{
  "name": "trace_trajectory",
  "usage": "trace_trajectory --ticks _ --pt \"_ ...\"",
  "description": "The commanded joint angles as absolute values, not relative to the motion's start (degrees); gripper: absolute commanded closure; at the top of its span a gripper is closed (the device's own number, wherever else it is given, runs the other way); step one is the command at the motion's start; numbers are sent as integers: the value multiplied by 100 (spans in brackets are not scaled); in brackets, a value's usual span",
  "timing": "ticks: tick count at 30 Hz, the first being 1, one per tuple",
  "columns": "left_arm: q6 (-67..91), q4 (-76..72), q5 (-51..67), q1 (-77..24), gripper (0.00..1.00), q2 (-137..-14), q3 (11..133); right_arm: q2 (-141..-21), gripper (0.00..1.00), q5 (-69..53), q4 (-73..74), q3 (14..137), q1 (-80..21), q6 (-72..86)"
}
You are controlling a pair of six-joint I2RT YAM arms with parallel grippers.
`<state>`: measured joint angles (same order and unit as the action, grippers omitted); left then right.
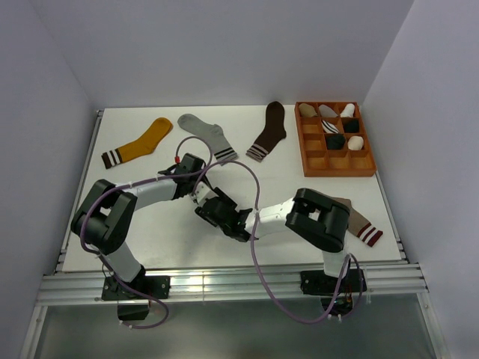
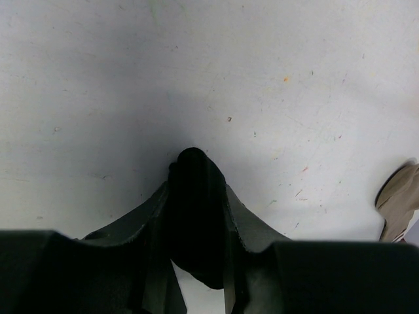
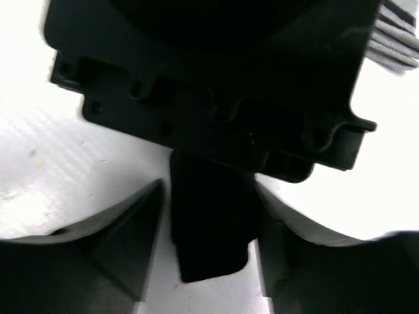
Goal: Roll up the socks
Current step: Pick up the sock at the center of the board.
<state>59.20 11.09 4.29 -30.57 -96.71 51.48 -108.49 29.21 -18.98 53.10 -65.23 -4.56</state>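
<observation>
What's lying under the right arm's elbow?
A taupe fabric sock with a maroon-and-white cuff. Only its cuff end sticks out; the rest is hidden beneath the right arm.

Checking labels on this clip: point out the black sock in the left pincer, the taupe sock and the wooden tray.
black sock (image 2: 195,216): left wrist view, middle of the bundle between the fingers.
taupe sock (image 1: 359,220): top view, leg above the striped cuff.
wooden tray (image 1: 337,172): top view, near wall.

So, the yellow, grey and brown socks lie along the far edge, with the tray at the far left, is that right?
Not quite: the top view shows the tray at the far right. The yellow sock, grey sock and brown sock do lie along the far edge.
</observation>
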Motion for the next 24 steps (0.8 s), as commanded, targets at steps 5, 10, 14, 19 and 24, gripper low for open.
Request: trace_trajectory --ticks 5,10,14,19,24 --pt "5678 1793 492 -3085 95 -9888 5150 -11127 62 3094 -1679 5414 -6539 -413" --pt "5669 1819 484 -3094 93 -9835 5185 -11083 100 2927 -1187 5423 -6469 -203" --pt "5651 1907 422 -3085 77 -9704 5273 -10864 100 2629 -792 5344 -6416 -9" --pt "5599 2082 238 -2962 54 -9519 5624 -10574 100 2338 -273 5142 -6311 447" --pt "5441 2303 167 -2330 36 -9369 6142 -10328 100 2241 -44 4922 -6249 712"
